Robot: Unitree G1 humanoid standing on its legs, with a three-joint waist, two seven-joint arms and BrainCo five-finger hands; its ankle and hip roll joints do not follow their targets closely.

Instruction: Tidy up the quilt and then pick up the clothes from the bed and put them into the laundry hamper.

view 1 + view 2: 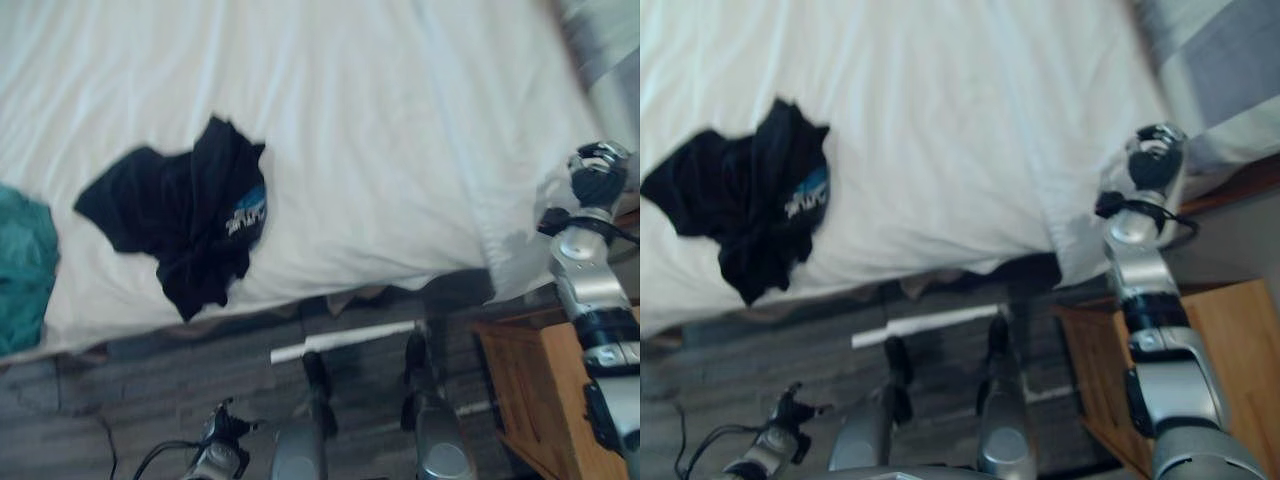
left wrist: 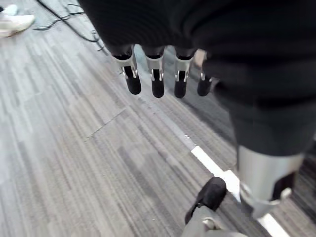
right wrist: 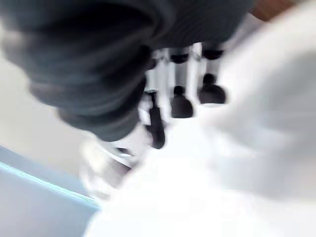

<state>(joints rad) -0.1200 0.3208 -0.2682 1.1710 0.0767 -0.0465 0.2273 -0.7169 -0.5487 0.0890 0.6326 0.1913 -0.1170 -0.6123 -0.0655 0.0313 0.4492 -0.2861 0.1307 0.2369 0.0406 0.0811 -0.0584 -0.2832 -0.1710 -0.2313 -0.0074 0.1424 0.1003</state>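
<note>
Here the right robot hand (image 1: 1152, 160) is at the white quilt (image 1: 400, 150) corner by the bed edge, presumably to straighten it; its grip is too blurred to tell. Left robot hand (image 2: 158, 74) hangs relaxed over the floor (image 2: 74, 148). Black clothes (image 1: 185, 215) lie bunched on the bed, a teal garment (image 1: 22, 265) beside them.

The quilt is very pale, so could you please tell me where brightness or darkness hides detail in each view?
Right wrist view: the white quilt is so bright that its folds barely show beyond the right hand. Left eye view: the black garment is too dark for its folds to read. Left wrist view: the floor is evenly lit below the left hand.
</note>
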